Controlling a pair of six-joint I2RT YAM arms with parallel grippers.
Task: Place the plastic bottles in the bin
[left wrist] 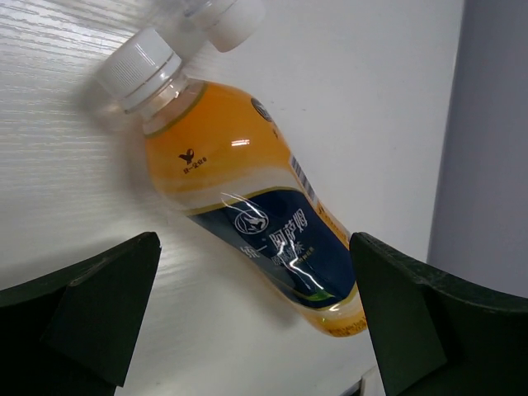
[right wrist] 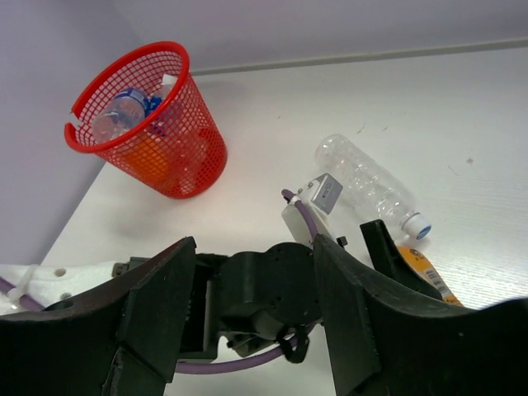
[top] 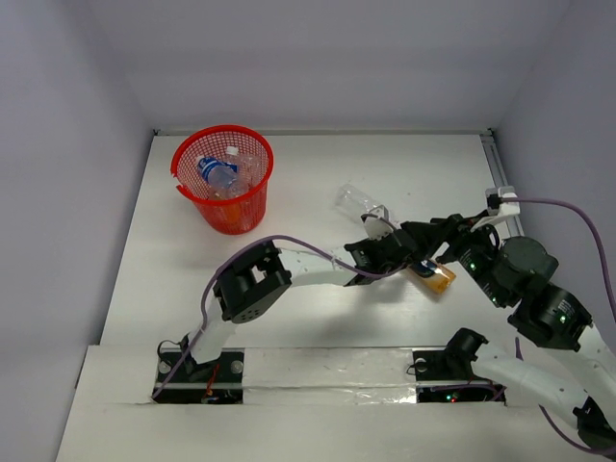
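Mesh-walled round bin [top: 234, 214] holds clear, seemingly ribbed plastic bottles [top: 219, 173].

Glossy plastic orange bottle [left wrist: 247, 198], wood-grain table [left wrist: 58, 148]

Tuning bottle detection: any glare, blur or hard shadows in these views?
Left wrist: glare streaks on the orange bottle's dark label; the white cap at the top edge is blurred, and the left fingers are dark and featureless. Right wrist: bin and clear bottle are sharp, with the right fingers dark in the foreground. Top external: even light, only soft shadows on the table.
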